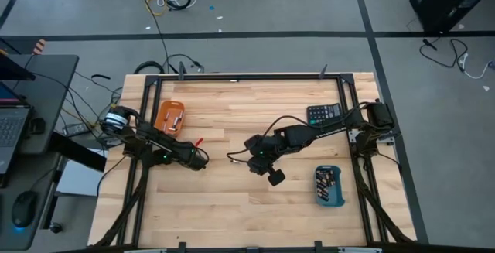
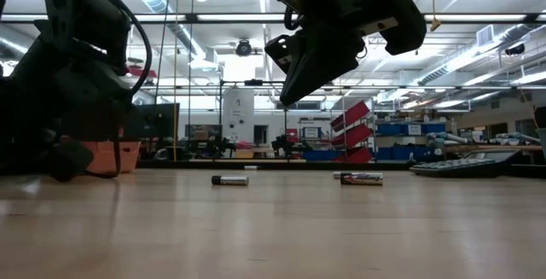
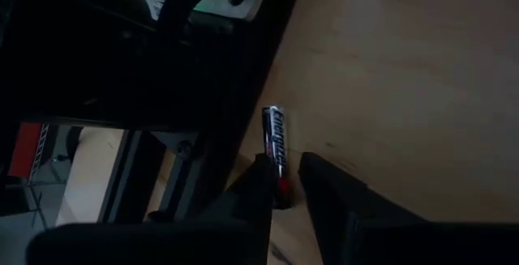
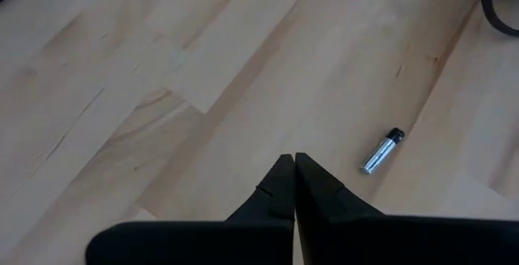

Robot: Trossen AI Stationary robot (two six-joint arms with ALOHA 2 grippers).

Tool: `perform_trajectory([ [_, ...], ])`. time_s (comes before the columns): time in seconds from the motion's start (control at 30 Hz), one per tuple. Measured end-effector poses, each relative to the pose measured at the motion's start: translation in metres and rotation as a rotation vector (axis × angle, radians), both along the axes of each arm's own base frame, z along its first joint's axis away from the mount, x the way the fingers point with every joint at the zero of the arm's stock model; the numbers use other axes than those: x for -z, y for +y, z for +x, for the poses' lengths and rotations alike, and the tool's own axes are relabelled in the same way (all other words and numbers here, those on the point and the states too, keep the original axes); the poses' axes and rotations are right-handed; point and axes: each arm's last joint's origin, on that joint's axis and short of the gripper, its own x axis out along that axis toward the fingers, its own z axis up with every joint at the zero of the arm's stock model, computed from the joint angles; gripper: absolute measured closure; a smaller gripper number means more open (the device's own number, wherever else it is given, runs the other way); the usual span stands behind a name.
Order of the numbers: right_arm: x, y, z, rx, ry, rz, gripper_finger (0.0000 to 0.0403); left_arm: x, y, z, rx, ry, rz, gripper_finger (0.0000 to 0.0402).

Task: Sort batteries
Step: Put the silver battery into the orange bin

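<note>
In the left wrist view a dark battery (image 3: 276, 139) with a red-marked end lies flat on the wooden table (image 3: 405, 70). My left gripper (image 3: 284, 185), near the table's left edge (image 1: 199, 160), is open, with one finger on each side of that end. My right gripper (image 4: 292, 161) hangs shut above the table's middle (image 1: 272, 177), holding nothing. A silvery battery (image 4: 381, 153) lies on the wood off to one side of it. The low view shows several batteries (image 2: 230, 180) (image 2: 362, 178) lying on their sides. An orange tray (image 1: 168, 117) and a blue tray (image 1: 329, 185) each hold several batteries. My left gripper has the battery's red-marked end (image 3: 281, 185) between its two fingers, which slant down and lie along the battery. One finger (image 3: 258, 188) looks close against it and a gap shows beside the other finger (image 3: 324, 188). I cannot tell whether either touches. The battery lies flat on the table.
A black calculator (image 1: 323, 114) lies at the far right, by the right arm's base. The black frame rails (image 1: 247, 75) run around the tabletop. Bare wood lies between the two arms and toward the near edge. A small red thing (image 1: 198, 141) lies just beyond the left gripper.
</note>
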Motion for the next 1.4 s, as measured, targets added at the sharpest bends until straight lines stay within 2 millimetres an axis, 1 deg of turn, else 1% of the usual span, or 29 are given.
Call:
perform_trajectory([
  [0.1, 0.0, 0.002, 0.0, -0.004, 0.0, 0.0, 0.0403, -0.001, -0.001, 0.002, 0.022, -0.027, 0.001, 0.0335],
  [0.23, 0.0, 0.001, 0.0, -0.006, -0.003, -0.002, 0.0403, -0.005, -0.004, 0.011, 0.119, -0.06, -0.005, 0.0347],
  [0.3, 0.0, 0.001, 0.0, -0.006, -0.004, -0.002, 0.0403, -0.007, -0.006, 0.014, 0.139, -0.073, -0.015, 0.0351],
  [0.5, 0.0, 0.001, 0.0, -0.005, -0.003, -0.003, 0.0403, -0.01, -0.014, 0.02, 0.183, -0.095, -0.038, 0.0355],
  [0.63, 0.0, 0.001, 0.0, -0.004, -0.003, -0.005, 0.0403, -0.015, -0.022, 0.03, 0.322, -0.125, -0.113, 0.0355],
  [0.77, 0.0, 0.001, 0.0, -0.003, -0.004, -0.006, 0.0403, -0.021, -0.03, 0.041, 0.451, -0.173, -0.152, 0.0355],
  [0.87, 0.0, -0.001, 0.0, -0.001, -0.004, -0.006, 0.0403, -0.023, -0.035, 0.046, 0.593, -0.187, -0.174, 0.0355],
  [0.97, 0.0, -0.002, 0.0, 0.003, -0.004, -0.006, 0.0403, -0.025, -0.039, 0.05, 0.689, -0.192, -0.204, 0.0355],
  [1.17, 0.0, -0.007, 0.001, 0.017, -0.005, -0.005, 0.0403, -0.031, -0.041, 0.054, 0.677, -0.191, -0.188, 0.0351],
  [1.4, -0.001, -0.011, 0.003, 0.032, -0.015, -0.002, 0.0403, -0.031, -0.041, 0.056, 0.703, -0.21, -0.17, 0.0326],
])
